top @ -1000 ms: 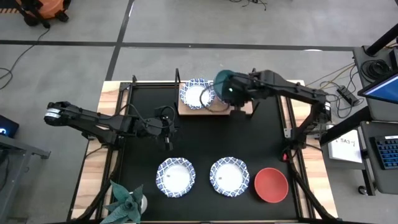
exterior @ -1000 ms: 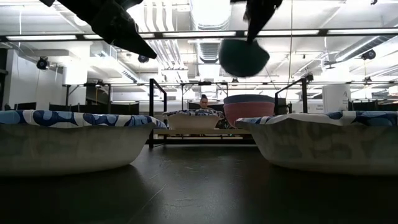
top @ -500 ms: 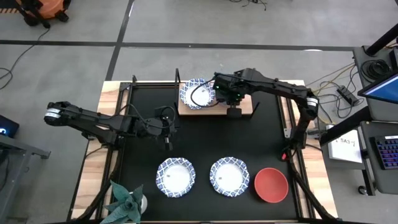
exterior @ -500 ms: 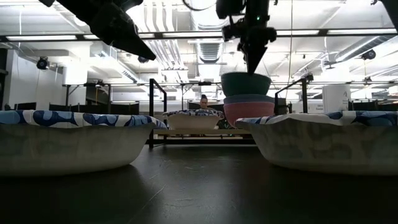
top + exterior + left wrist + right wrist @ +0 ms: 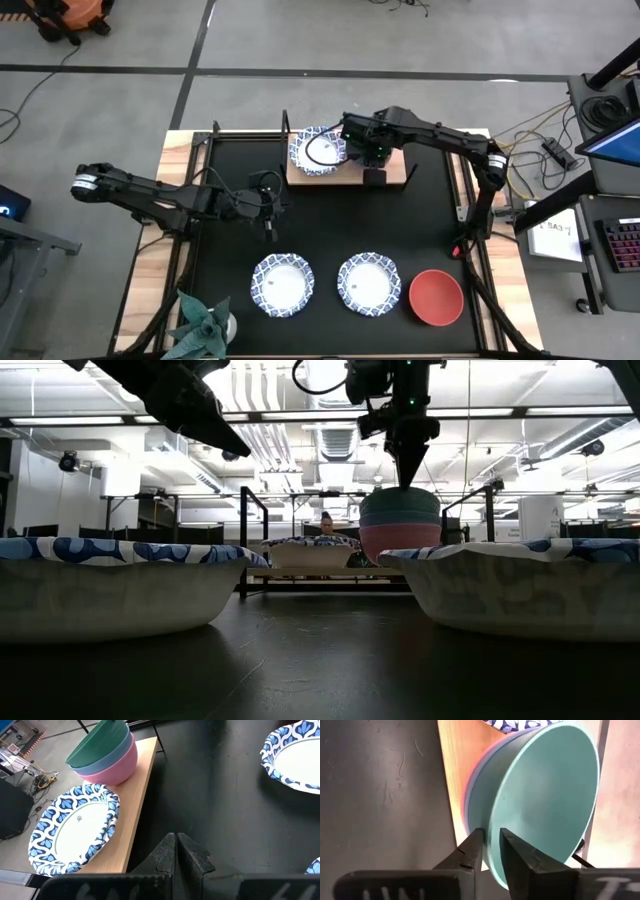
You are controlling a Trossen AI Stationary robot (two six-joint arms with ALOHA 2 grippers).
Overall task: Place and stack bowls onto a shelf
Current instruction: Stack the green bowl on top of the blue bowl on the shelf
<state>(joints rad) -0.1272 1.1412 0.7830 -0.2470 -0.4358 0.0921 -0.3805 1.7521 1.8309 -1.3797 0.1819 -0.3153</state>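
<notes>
On the wooden shelf (image 5: 396,176) at the table's far side stands a stack of three bowls: green (image 5: 400,500) nested in blue (image 5: 400,520) nested in pink (image 5: 400,541). A blue-patterned white bowl (image 5: 317,150) sits beside it on the shelf. My right gripper (image 5: 491,840) points down over the stack, slightly open, its fingers either side of the green bowl's rim. My left gripper (image 5: 176,851) hovers shut and empty over the table's middle left (image 5: 271,226). My right gripper comes from above with one finger (image 5: 472,851) outside and one finger (image 5: 516,856) inside the green bowl's rim (image 5: 489,851) at the near side of the stack. The bowl rests nested in the blue bowl. I cannot tell whether the fingers touch the rim.
Two blue-patterned bowls (image 5: 282,285) (image 5: 368,283) and a red bowl (image 5: 436,297) rest on the black tabletop near the front edge. A green spiky plant (image 5: 203,325) stands at the front left corner. Black posts (image 5: 243,540) rise at the shelf's corners.
My right gripper has come down toward the shelf with the green bowl. The bowl hung tilted and clear above the stack; now it sits level, nested in the blue bowl on the pink one.
</notes>
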